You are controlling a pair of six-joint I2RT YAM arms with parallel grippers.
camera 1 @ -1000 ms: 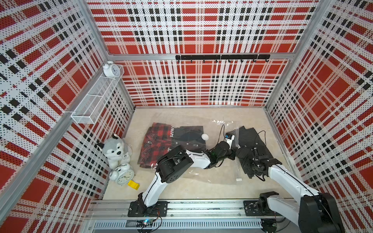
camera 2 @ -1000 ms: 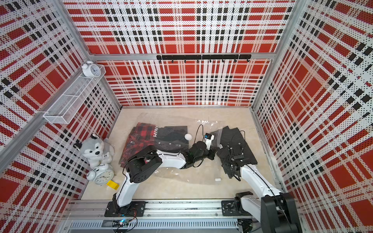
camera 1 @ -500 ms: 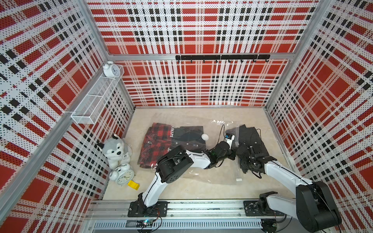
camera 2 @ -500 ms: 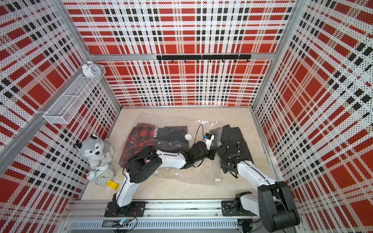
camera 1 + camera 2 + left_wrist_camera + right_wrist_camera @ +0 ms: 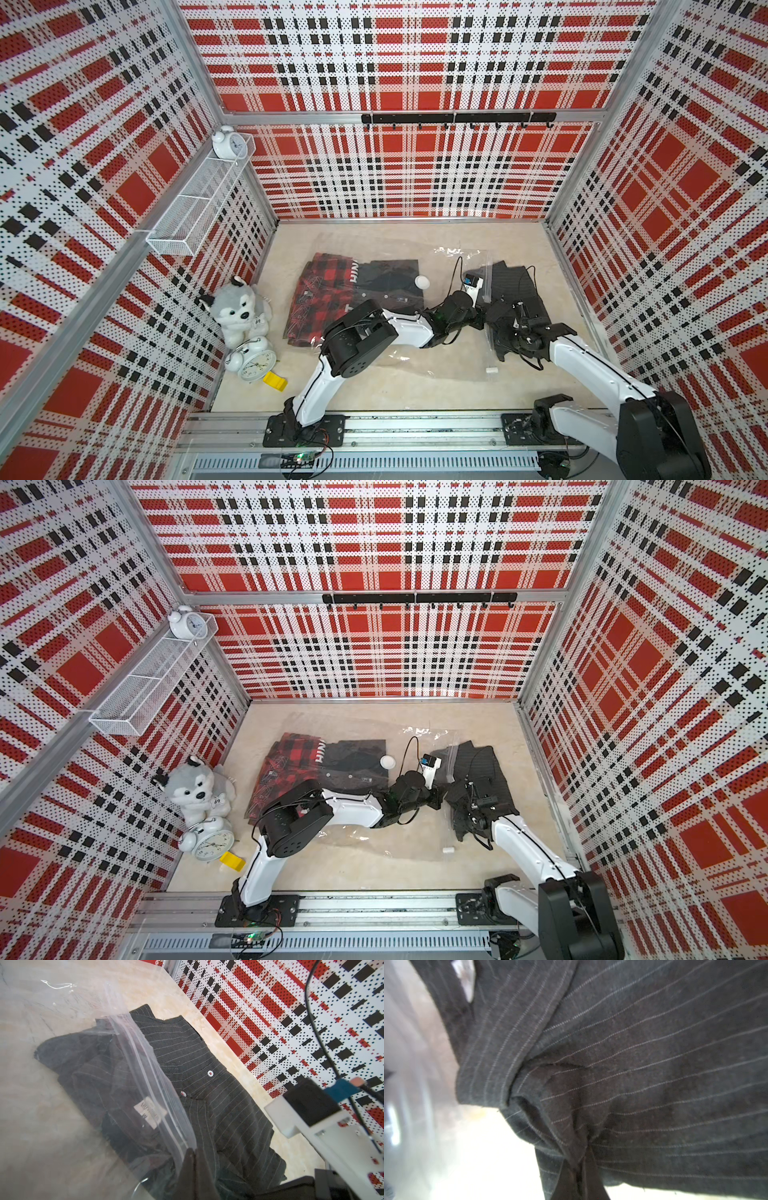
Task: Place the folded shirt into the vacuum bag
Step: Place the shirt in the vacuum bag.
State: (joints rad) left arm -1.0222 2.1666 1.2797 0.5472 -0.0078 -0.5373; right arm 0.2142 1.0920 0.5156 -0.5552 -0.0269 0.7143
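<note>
I have my right gripper [image 5: 581, 1167] clenched on the pinstriped shirt [image 5: 654, 1059], and my left gripper [image 5: 192, 1169] looks pinched shut on the vacuum bag [image 5: 149, 1076] rim.

Folded shirt [image 5: 218, 1095], dark pinstripe: collar end inside the mouth of the clear vacuum bag [image 5: 449, 357], rest outside; bag lies flat on tabletop [image 5: 519, 237].

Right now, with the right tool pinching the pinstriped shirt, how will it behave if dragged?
Probably floppy: the pinstriped shirt bunches into creases at the right tool. It likely trails and unfolds rather than moving whole. The limp vacuum bag mouth may catch it.
</note>
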